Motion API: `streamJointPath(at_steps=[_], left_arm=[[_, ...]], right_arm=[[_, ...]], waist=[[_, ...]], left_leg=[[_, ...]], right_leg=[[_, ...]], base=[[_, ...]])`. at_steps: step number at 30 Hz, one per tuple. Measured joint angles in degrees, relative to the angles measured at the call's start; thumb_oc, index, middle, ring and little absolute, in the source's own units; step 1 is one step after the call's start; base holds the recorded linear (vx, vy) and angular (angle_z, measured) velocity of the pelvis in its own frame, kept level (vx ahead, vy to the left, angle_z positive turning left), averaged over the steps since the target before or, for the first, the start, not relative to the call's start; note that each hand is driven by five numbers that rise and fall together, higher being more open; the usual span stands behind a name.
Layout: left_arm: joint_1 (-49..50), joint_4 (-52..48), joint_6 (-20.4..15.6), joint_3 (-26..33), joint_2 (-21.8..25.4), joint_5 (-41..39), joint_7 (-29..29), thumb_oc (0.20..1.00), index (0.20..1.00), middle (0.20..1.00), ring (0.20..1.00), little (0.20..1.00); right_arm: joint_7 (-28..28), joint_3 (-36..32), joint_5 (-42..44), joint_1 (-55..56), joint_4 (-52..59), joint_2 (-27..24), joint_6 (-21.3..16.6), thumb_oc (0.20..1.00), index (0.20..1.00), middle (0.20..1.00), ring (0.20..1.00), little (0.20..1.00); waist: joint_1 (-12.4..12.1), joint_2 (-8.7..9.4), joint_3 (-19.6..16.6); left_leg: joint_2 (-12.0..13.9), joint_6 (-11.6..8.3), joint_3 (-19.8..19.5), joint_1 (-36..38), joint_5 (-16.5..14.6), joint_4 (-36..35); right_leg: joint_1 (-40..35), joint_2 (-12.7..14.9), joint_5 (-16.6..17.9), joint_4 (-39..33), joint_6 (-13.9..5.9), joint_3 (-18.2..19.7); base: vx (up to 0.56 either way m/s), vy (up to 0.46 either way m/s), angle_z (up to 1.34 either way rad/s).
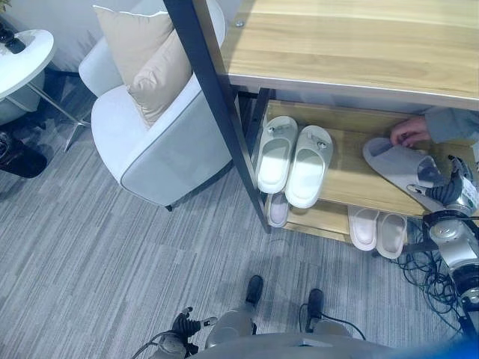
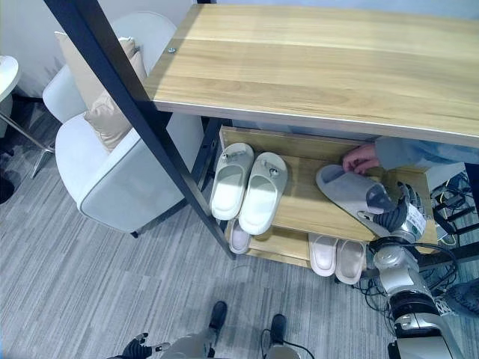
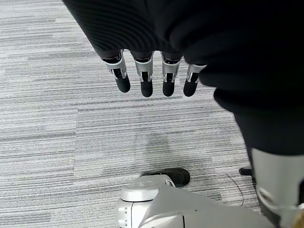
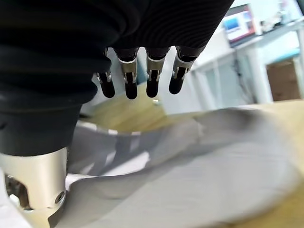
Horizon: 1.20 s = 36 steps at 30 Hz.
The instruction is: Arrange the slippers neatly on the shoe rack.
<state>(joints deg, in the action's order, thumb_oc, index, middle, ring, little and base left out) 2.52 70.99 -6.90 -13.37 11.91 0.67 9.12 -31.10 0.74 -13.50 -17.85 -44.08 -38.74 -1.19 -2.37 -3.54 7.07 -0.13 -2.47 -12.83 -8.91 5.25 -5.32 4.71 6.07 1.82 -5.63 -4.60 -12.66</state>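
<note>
Setting the grey slipper (image 2: 352, 193) down well means squaring it beside the white pair (image 2: 247, 187) on the middle shelf (image 2: 299, 206). Right hand (image 2: 394, 209) is open at its heel; a person's hand (image 2: 361, 158) touches its toe. Left hand (image 3: 152, 76) hangs relaxed, fingers straight.

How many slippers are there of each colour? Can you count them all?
White slippers: 2, side by side on the middle shelf
Grey slipper: 1, on the middle shelf
Pinkish slippers: 2, on the lower shelf
Pale slipper, partly hidden, lower shelf: 1
Total: 6
</note>
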Motion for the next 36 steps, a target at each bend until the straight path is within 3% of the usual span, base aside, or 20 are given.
streamJointPath(at_steps=[7, 11, 15, 25, 30, 36], left_arm=[[-0.25, -0.01, 0.46, 0.01, -0.08, -0.05, 0.06, 1.0, 1.0, 1.0, 1.0, 1.0], [-0.37, 0.0, 1.27, 0.16, -0.19, -0.07, 0.4, 1.0, 1.0, 1.0, 1.0, 1.0], [-0.52, 0.04, 1.36, 0.14, -0.03, -0.07, 0.75, 1.0, 1.0, 1.0, 1.0, 1.0], [-0.57, 0.05, 1.54, 0.06, -0.15, -0.04, 0.71, 1.0, 1.0, 1.0, 1.0, 1.0], [-0.5, 0.12, 1.5, -0.02, -0.11, -0.02, 0.68, 1.0, 1.0, 1.0, 1.0, 1.0], [-0.49, 0.32, 1.35, -0.04, 0.1, -0.03, 0.69, 1.0, 1.0, 1.0, 1.0, 1.0]], right_arm=[[-0.21, -1.09, 8.45, 1.04, 2.23, 4.29, -0.61, 1.0, 1.0, 1.0, 1.0, 1.0], [0.08, -1.99, 8.68, 5.34, 9.92, 6.51, -1.28, 1.0, 1.0, 1.0, 1.0, 1.0], [0.51, -2.28, 8.6, 5.57, 9.55, 6.89, -1.46, 1.0, 1.0, 1.0, 1.0, 1.0], [2.26, -1.89, 7.64, 6.41, 11.66, 6.83, -1.66, 1.0, 1.0, 1.0, 1.0, 1.0], [6.14, 6.13, 5.8, 5.87, 11.44, 4.67, -1.77, 1.0, 1.0, 1.0, 1.0, 1.0], [7.48, 8.22, 5.81, -0.04, 4.38, 4.69, -2.16, 1.0, 1.0, 1.0, 1.0, 1.0]], waist=[[1.87, 0.09, 0.0], [2.2, 1.33, -0.35], [2.2, 3.07, -1.27], [1.93, 3.2, -2.4], [1.52, 3.62, -2.7], [0.92, 4.18, -2.7]], left_leg=[[0.02, 0.0, 0.21, 0.38, 0.0, 0.0], [0.11, 0.01, 0.49, 2.01, -0.25, -0.03], [0.05, 0.04, 1.23, 1.74, -0.24, -0.03], [0.07, 0.09, 1.22, 1.8, -0.27, -0.02], [0.07, 0.1, 1.25, 1.78, -0.26, -0.02], [0.02, 0.11, 1.1, 1.61, -0.24, -0.02]], right_leg=[[-0.33, -0.02, 0.12, 0.01, 0.12, 0.2], [-1.83, -0.08, 0.05, 0.0, 0.21, 0.43], [-1.23, 0.04, 0.21, 0.01, 0.3, 1.1], [-1.28, 0.0, 0.34, 0.02, 0.38, 1.1], [-1.27, -0.01, 0.46, 0.02, 0.36, 1.11], [-1.17, 0.0, 0.47, 0.02, 0.33, 0.93]], base=[[0.0, -0.001, 0.0], [0.01, 0.0, -0.04], [-0.01, 0.012, -0.08], [0.0, 0.0, 0.0], [0.0, 0.0, 0.0], [0.0, 0.0, 0.0]])
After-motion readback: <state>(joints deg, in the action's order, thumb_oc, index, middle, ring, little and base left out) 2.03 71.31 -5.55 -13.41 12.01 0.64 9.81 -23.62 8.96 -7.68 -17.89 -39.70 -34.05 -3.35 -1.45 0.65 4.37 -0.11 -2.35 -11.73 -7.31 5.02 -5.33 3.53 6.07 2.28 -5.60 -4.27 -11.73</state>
